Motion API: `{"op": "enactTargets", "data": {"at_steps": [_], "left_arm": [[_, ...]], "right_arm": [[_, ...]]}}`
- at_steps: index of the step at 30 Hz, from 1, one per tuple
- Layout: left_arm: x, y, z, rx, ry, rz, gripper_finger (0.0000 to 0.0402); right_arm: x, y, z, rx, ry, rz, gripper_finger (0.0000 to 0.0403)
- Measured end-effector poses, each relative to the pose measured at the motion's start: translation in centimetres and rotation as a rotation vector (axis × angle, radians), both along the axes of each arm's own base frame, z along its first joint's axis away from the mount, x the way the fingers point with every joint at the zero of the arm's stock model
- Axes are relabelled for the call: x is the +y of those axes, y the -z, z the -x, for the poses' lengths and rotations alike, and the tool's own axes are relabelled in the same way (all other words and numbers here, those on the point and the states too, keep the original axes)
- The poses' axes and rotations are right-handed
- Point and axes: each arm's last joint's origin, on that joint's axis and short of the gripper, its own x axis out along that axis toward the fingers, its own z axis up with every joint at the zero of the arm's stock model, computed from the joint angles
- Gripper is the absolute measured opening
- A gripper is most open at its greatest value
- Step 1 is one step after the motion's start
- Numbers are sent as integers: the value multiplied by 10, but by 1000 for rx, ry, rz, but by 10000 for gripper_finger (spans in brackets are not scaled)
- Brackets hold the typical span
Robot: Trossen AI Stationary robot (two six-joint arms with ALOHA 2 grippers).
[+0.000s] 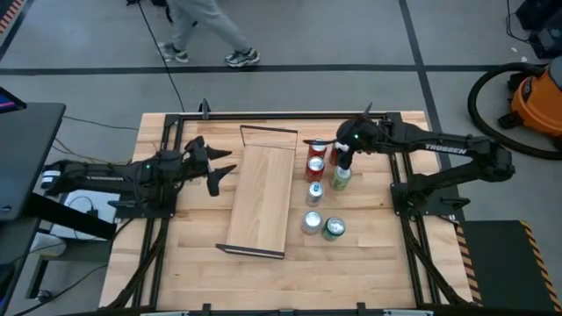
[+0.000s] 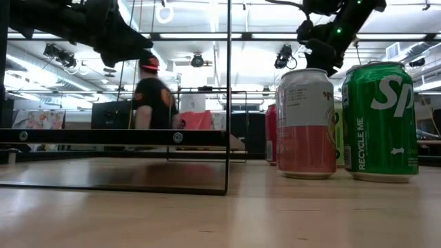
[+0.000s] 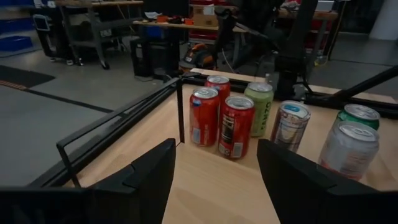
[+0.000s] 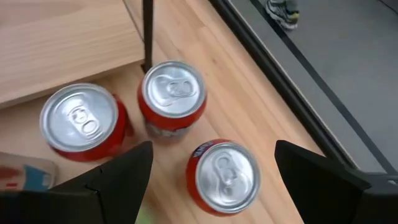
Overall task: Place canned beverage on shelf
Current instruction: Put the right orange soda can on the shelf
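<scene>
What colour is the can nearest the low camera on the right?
Green can, clearest in the low view.

1. I see the shelf (image 1: pixel 261 195), a long narrow light-wood board with thin dark rod frames at its short ends, lying flat mid-table with nothing on it.
2. Just beside its right edge stand the cans, all upright: three red cans (image 4: pixel 223 173) clustered near the far frame, then a pale green can (image 3: pixel 259 107).
3. Nearer the front are a white-and-pink can (image 2: pixel 305 122) and a green Sprite can (image 2: pixel 380 118), close together.
</scene>
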Motion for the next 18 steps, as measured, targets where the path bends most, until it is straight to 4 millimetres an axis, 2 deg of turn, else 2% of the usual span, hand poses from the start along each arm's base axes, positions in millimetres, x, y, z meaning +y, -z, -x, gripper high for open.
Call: {"op": "enactTargets", "data": {"at_steps": [3, 13, 18], "left_arm": [[5, -7, 0, -6, -11, 21, 238], [21, -55, -17, 15, -70, -54, 238], [26, -51, -27, 54, -85, -44, 238]], "right_arm": [[-3, -4, -2, -3, -14, -10, 348], [-12, -12, 0, -7, -15, -46, 348], [-15, -5, -5, 22, -5, -67, 348]]}}
